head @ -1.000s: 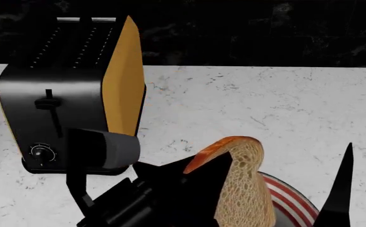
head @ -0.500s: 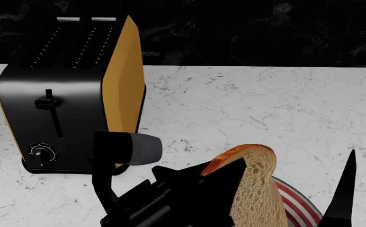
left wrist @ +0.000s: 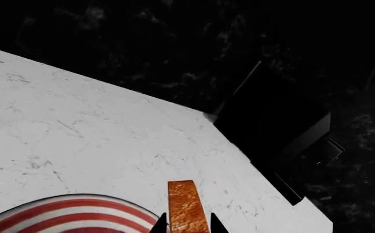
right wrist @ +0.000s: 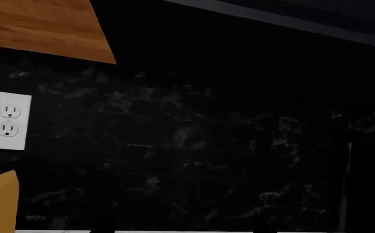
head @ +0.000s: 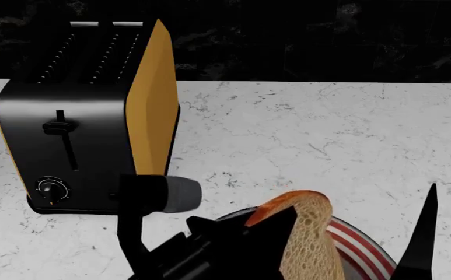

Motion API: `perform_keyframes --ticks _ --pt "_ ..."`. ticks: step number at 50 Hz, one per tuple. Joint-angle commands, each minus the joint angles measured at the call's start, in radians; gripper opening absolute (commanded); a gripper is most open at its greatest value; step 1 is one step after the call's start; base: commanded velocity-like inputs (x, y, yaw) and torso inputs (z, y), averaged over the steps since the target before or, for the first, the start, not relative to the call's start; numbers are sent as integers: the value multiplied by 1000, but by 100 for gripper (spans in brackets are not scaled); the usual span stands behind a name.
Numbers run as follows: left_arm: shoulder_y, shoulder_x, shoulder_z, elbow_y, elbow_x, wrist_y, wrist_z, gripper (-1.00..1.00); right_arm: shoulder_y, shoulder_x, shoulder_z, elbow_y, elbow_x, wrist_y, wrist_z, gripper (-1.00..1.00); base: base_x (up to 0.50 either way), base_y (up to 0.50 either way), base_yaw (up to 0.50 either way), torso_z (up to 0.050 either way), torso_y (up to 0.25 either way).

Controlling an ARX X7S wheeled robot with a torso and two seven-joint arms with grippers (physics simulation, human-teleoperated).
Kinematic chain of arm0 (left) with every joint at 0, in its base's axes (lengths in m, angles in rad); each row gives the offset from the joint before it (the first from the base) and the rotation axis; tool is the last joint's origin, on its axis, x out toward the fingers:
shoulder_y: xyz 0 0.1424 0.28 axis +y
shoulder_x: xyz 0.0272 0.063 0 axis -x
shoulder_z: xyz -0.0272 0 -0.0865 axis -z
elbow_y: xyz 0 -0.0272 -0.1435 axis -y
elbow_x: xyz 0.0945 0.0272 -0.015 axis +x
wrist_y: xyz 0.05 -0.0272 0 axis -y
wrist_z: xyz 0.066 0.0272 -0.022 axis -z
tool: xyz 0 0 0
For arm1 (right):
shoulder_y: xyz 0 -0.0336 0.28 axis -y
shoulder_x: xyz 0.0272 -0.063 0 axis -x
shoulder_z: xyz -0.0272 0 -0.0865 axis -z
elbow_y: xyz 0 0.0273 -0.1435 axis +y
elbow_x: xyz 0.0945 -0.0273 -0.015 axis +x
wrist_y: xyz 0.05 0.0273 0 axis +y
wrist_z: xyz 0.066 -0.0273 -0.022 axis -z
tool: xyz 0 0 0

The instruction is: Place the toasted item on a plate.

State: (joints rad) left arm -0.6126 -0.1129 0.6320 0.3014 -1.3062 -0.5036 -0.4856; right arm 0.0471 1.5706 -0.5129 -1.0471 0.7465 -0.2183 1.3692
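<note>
The toasted item (head: 313, 239), a bread slice with a tan porous face and orange-brown crust, stands on edge in my left gripper (head: 281, 228). It hangs over the near-left part of the plate (head: 362, 252), a dark plate with red and white rings. In the left wrist view the gripper (left wrist: 187, 226) is shut on the crust (left wrist: 186, 204), with the plate (left wrist: 64, 213) just beside it. One dark finger (head: 423, 233) of my right gripper rises at the lower right. In the right wrist view its tips stand wide apart with nothing between them.
A black toaster (head: 77, 134) with orange sides stands at the back left on the white marble counter (head: 303, 134). A dark backsplash (right wrist: 206, 145) with a white outlet (right wrist: 7, 127) runs behind. The counter's end (left wrist: 265, 174) shows in the left wrist view.
My left gripper has carried the bread to the right and then a little lower, toward the plate. More of the plate's rim shows now. The right finger has stayed put.
</note>
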Motion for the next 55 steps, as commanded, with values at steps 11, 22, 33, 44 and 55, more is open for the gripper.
perform_keyframes --ticks 11,22,33,44,55 --pt "9 -21 18 -1 0 26 -4 100 18 0 21 0 33 15 -22 100 0 0 0 0 0" --pt "-14 -52 50 7 87 28 -7 100 11 0 15 0 20 7 -20 100 0 0 0 0 0" --pt "-60 -90 110 -3 229 20 4 100 6 0 12 0 15 5 -19 100 0 0 0 0 0" --pt "-103 -96 126 -16 274 22 18 100 9 0 15 0 22 7 -25 100 0 0 0 0 0" --pt "-164 -113 85 49 227 -7 -39 100 31 0 39 0 61 25 -47 100 0 0 0 0 0"
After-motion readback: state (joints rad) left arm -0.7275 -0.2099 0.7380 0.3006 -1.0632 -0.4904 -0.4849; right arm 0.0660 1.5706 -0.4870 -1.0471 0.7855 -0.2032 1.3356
